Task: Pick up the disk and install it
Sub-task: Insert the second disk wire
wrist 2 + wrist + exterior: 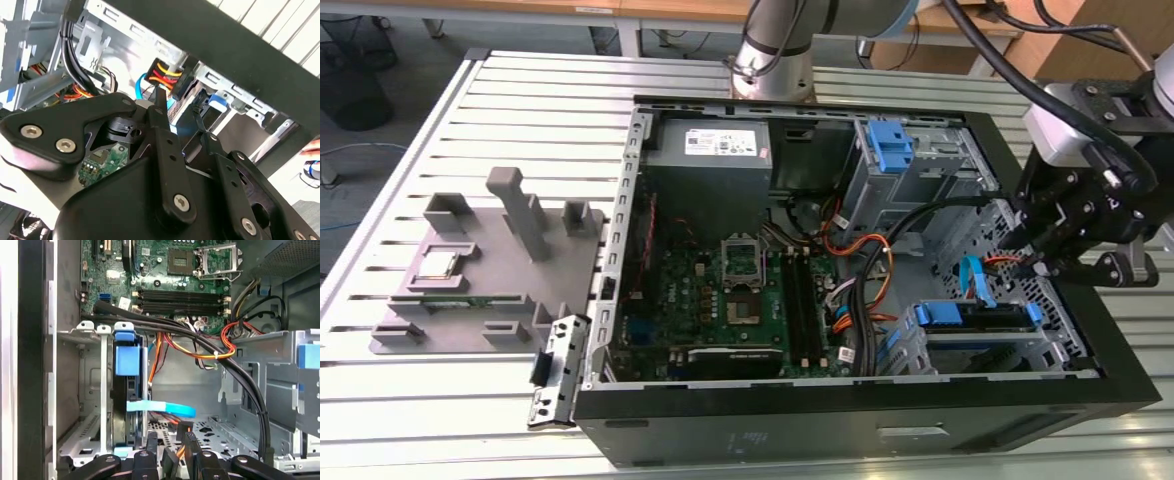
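The disk (974, 316) sits in the lower drive bay at the front right corner of the open computer case, its blue carrier rail showing on top. In the first wrist view the disk (124, 360) stands on edge in the metal cage, blue rail toward me. My gripper (1034, 262) hangs just above and behind that bay, over the case's right wall. Its two black fingers stand apart in both wrist views, gripper (179, 102), gripper (170, 440), and are not touching the disk. A black power plug (169, 75) with red and yellow wires lies right at the fingertips.
A light blue flat cable (160, 407) crosses beside the disk. Thick black cables (200, 345) and orange wires run beside the bay. The motherboard (720, 300), grey power supply (710, 145) and upper blue-latched cage (887, 150) fill the case. A grey fixture (480, 260) stands at the exterior view's left.
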`<state>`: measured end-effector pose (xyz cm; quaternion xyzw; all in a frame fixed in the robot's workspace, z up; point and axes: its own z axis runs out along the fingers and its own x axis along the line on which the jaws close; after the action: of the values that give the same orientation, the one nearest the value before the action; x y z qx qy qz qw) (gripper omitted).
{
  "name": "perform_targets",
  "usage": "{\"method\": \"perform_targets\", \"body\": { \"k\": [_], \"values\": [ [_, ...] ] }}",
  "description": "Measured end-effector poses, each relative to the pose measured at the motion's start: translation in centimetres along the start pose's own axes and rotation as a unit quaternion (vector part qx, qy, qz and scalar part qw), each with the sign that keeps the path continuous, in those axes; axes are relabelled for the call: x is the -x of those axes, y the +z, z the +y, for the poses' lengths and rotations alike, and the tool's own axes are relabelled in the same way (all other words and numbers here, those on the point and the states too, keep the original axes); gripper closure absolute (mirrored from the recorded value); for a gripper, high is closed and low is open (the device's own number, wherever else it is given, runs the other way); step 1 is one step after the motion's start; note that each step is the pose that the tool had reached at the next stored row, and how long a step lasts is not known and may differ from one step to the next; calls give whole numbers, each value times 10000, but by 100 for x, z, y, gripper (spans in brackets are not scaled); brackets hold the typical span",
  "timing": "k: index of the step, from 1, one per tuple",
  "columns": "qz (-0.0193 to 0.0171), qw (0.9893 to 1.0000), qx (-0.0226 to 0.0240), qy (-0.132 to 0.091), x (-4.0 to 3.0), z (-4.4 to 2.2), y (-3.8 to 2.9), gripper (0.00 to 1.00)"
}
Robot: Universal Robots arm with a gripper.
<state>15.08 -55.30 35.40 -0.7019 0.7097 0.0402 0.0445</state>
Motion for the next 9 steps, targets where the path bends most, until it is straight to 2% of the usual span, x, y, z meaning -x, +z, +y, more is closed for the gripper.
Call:
{"method": "perform_targets", "body": {
  "k": [9],
  "values": [
    [0, 10000, 0, 0, 9, -141, 9, 65]
  ]
}}
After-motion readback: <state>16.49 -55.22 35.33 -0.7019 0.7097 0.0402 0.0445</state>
